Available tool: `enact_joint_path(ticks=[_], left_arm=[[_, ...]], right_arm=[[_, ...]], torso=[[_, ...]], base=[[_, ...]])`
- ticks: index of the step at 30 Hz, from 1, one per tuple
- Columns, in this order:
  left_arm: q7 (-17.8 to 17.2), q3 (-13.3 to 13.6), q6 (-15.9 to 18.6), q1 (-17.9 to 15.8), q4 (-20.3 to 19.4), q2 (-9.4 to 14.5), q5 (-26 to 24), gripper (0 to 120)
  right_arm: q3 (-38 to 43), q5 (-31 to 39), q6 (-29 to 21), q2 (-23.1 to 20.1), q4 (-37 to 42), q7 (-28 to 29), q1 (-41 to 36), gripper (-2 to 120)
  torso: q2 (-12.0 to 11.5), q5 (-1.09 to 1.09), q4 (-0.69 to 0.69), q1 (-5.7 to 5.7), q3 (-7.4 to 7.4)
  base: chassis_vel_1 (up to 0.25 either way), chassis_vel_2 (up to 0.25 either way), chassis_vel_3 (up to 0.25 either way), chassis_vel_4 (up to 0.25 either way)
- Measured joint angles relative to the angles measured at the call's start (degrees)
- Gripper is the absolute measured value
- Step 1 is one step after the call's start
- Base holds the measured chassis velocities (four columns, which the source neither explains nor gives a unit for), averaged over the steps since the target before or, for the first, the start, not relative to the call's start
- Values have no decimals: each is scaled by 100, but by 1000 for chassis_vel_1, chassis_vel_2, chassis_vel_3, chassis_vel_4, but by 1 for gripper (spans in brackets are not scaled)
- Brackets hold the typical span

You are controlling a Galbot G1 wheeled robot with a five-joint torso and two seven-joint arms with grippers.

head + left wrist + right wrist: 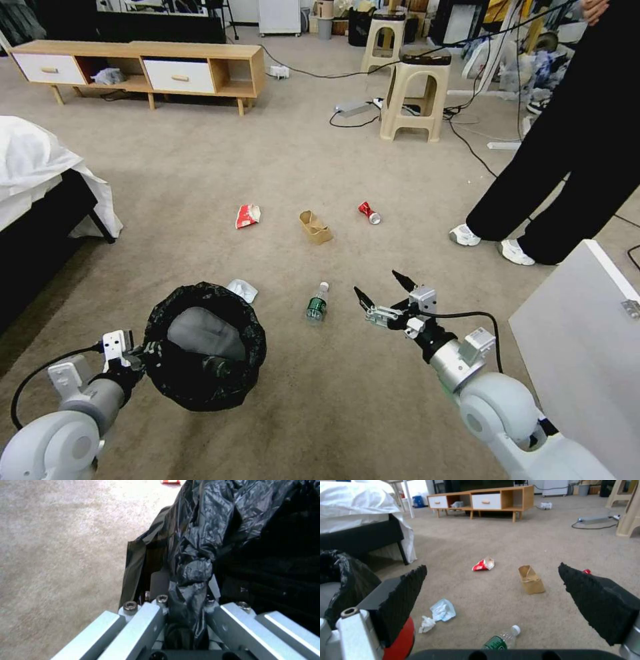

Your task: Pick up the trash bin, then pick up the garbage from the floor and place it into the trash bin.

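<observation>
Your right claw [385, 294] hangs open; the bottle [317, 303] lies just left of it, long axis pointing away. Your left claw [186, 600] grips the trash bin [203, 347].

Open carpet [373, 373] around bottle [317, 303]; trash bin [203, 347] crowds left, white panel [580, 347] right.

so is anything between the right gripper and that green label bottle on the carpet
Nothing visible. The open right gripper hovers just right of the bottle, with bare carpet between them. The left gripper holds the trash bin off to the left.
</observation>
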Motion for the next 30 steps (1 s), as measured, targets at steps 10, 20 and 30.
enact_joint_path(ticks=[10,20,30], left_arm=[[56,129,31,-82,26,16,-22,1],[85,162,71,-100,26,8,-54,1],[48,201,-75,-135,50,-4,27,1]], right_arm=[[18,15,-7,-34,31,5,-17,100],[28,29,0,-25,43,-31,-30,100],[24,42,14,-17,26,-61,5,100]], torso=[[0,0,0,0,0],[0,0,0,0,0],[0,0,2,0,0]], base=[[0,0,0,0],[0,0,0,0],[34,33,30,27]])
